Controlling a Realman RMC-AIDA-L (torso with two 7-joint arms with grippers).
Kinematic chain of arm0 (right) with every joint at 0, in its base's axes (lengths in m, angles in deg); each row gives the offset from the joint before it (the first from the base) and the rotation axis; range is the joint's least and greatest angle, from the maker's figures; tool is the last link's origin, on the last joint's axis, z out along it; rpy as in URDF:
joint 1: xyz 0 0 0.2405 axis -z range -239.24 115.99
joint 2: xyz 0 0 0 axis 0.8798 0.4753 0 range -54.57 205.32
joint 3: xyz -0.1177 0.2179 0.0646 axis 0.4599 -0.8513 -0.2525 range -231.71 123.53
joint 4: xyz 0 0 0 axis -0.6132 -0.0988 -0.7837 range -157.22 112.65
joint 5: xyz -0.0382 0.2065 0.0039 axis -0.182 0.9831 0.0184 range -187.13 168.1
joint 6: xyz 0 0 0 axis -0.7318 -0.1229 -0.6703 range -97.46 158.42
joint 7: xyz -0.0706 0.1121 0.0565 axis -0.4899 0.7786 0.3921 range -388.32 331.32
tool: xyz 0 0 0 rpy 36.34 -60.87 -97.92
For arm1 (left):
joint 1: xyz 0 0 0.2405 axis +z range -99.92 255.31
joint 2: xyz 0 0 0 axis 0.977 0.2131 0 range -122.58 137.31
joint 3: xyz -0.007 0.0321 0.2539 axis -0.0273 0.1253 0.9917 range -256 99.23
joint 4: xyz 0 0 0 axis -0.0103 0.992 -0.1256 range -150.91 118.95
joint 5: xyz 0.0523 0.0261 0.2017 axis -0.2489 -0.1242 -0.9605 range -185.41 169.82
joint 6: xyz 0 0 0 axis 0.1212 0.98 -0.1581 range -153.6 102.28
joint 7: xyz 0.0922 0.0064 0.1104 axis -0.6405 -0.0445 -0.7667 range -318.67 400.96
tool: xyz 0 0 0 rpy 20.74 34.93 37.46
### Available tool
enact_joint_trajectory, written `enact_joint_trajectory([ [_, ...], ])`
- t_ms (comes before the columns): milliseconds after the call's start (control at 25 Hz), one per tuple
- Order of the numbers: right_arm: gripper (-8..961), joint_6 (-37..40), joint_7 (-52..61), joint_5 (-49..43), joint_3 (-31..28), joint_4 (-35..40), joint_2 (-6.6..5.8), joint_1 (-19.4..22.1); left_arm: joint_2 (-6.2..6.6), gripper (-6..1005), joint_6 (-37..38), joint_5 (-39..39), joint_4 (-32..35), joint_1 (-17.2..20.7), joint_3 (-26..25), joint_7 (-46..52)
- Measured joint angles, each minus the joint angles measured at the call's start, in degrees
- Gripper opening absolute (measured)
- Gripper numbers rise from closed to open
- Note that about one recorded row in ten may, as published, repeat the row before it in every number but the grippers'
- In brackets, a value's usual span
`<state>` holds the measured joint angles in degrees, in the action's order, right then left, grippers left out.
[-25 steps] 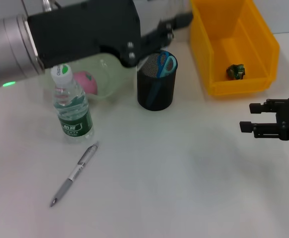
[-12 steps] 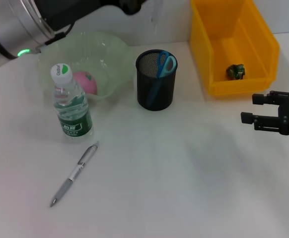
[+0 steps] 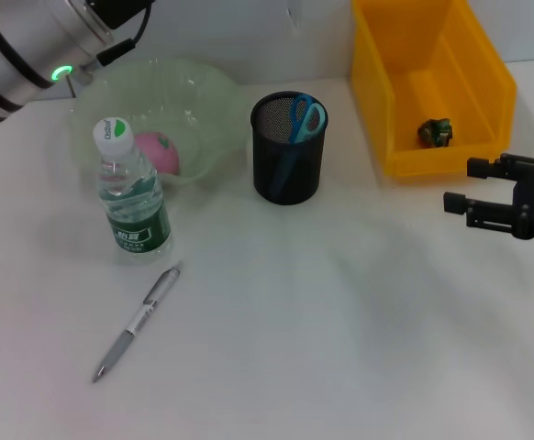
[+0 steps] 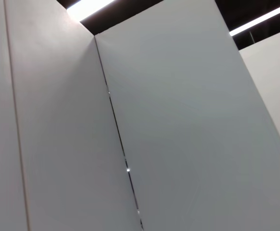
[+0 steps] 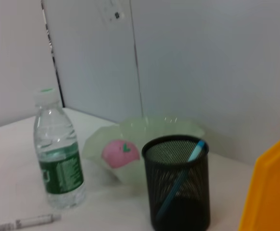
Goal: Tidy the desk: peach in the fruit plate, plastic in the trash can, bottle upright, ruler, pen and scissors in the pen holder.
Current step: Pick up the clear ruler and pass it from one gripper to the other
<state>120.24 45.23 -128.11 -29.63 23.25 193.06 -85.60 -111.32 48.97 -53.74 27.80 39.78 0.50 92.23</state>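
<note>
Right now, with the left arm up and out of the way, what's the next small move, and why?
Probably send the right gripper toward the pen, the one item lying loose on the desk. The peach is in the plate, the bottle stands upright, the scissors are in the holder, and the plastic is in the bin. The gripper is open and empty.

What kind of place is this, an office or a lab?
Probably a lab's mock desk: a plain white table walled by bare white panels, holding a black mesh pen holder and a yellow plastic bin.
</note>
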Motion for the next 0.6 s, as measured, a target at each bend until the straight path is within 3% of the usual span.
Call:
enact_joint_trajectory([
  [280,693,-0.1,-1.1,1.3,-0.7,-0.1,0.45,0.3,-0.14,394,-0.1,5.8,-8.6,-3.7,0.0,-5.3],
  [600,694,-0.6,-1.1,1.4,-0.1,-0.3,0.81,-0.4,-0.37,395,4.1,13.5,-14.8,-4.2,1.0,-10.3],
])
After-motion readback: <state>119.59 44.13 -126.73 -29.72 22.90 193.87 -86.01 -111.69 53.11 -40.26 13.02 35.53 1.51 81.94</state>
